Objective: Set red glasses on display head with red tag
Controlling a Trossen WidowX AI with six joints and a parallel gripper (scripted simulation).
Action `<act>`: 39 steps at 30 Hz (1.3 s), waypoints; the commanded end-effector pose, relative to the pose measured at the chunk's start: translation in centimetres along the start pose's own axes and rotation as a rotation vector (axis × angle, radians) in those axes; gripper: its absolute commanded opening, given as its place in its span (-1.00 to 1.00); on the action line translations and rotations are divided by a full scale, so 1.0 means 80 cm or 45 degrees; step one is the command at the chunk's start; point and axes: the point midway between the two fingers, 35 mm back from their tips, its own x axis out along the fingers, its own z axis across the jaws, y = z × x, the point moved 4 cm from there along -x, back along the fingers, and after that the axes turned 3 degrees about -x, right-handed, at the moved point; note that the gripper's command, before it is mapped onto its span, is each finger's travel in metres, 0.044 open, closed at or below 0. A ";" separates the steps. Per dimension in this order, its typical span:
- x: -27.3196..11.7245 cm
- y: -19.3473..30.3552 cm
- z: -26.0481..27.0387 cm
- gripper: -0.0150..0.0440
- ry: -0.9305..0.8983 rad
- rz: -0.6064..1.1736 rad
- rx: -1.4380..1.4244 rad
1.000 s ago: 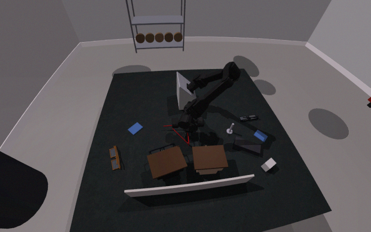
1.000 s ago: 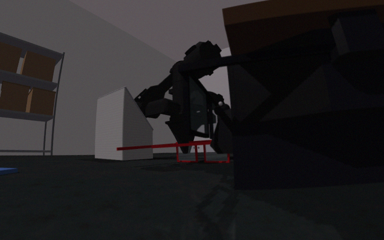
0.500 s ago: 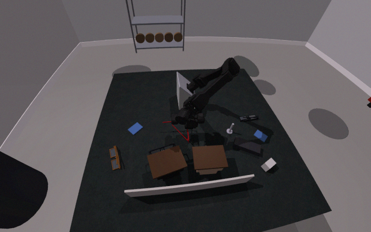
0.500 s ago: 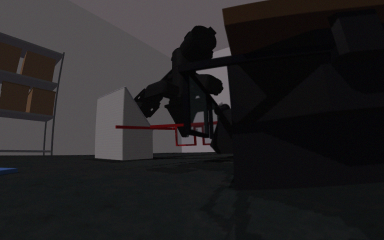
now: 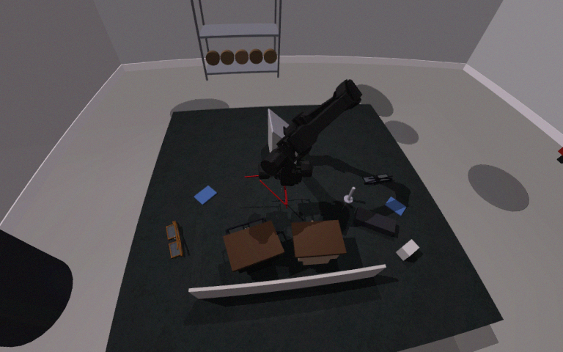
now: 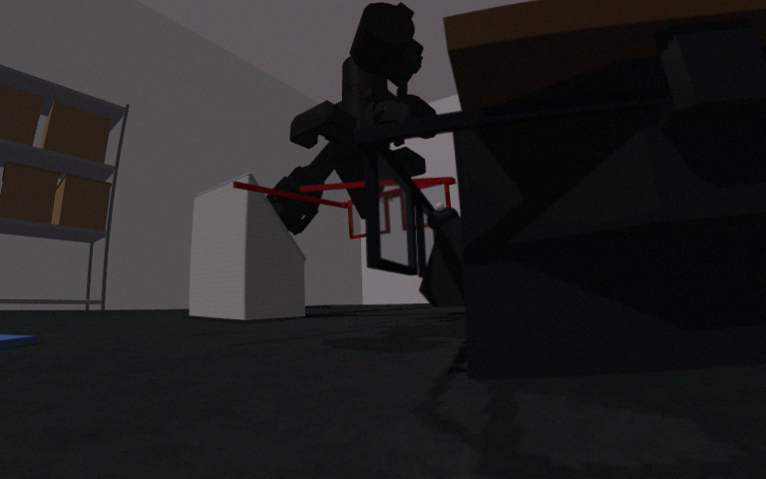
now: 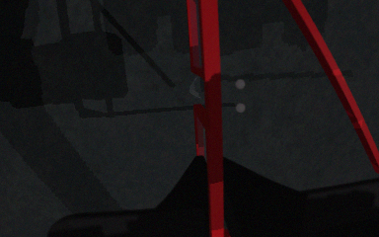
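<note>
The red glasses (image 5: 273, 192) (image 6: 435, 181) (image 7: 213, 99) are off the table, with the lens frames hanging down from the top bar. My gripper (image 5: 289, 182) (image 6: 364, 212) (image 7: 206, 163) is shut on their front frame, and the fingertips meet around the red bar in the wrist view. One display head (image 5: 253, 246) (image 6: 565, 28) has a brown top and wears dark glasses (image 5: 245, 226) (image 6: 389, 265). The other display head (image 5: 317, 238) stands beside it, with no glasses visible on it. My gripper is in front of the heads, apart from both. No red tag shows in these views.
A long white panel (image 5: 286, 284) stands behind the heads. A white wedge-shaped block (image 5: 270, 133) (image 6: 219, 253) is near the arm. Orange glasses (image 5: 178, 240) lie at left. A dark box (image 5: 375, 222), a small white stand (image 5: 348, 199) and a white block (image 5: 408, 248) are at right.
</note>
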 end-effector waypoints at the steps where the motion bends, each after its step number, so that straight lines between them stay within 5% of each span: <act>1: -0.006 -0.006 0.010 -0.49 0.016 0.000 -0.057; 20: -0.007 -0.030 0.163 -0.49 0.067 0.008 -0.643; 39: -0.005 0.016 0.317 -0.49 0.008 -0.003 -1.253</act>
